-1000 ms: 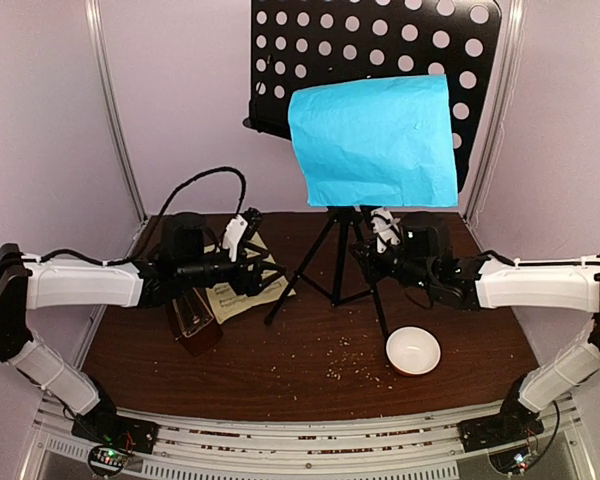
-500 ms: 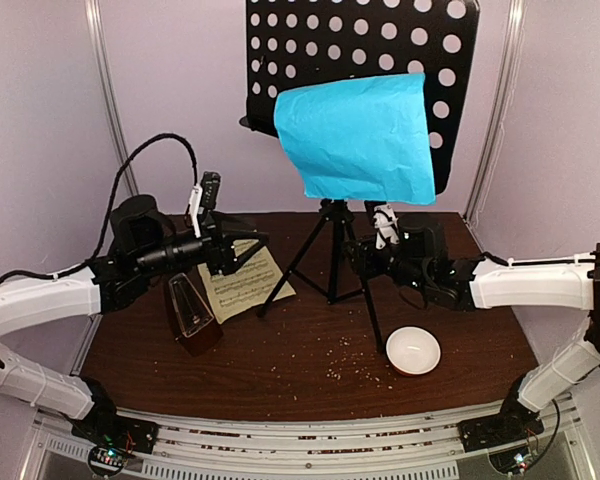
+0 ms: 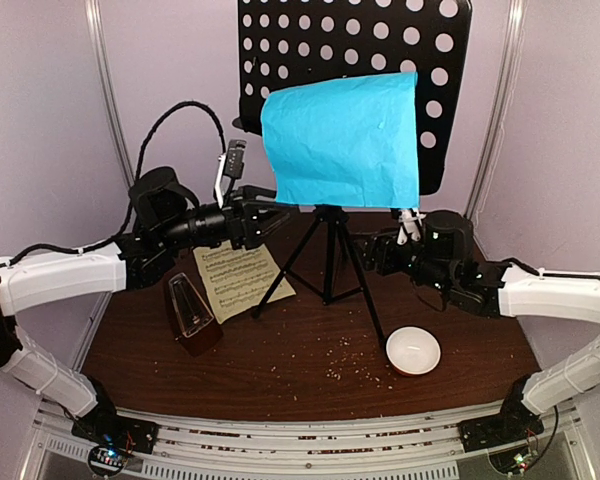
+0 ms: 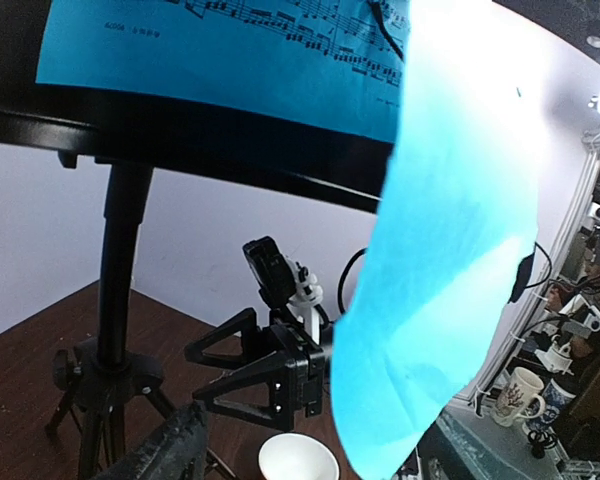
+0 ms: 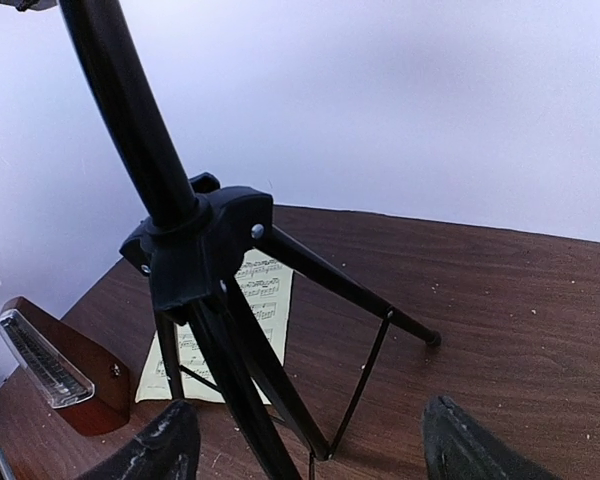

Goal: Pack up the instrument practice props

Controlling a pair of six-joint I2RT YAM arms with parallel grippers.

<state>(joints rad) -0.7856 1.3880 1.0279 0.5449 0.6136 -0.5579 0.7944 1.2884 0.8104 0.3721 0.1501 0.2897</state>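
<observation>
Two grippers, both open: blue sheet (image 3: 340,140) hangs just ahead of left gripper (image 3: 277,212) jaws; stand (image 5: 200,250) sits just ahead of right gripper (image 3: 368,256) jaws.

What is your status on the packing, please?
Left gripper open beside blue sheet; right gripper open at stand legs. Blue sheet draped on stand, yellow sheet and metronome on table. White bowl by stand foot.

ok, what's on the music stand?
A blue sheet rests on the black stand, drooping over its lower half. The ledge and holes behind it are covered.
</observation>
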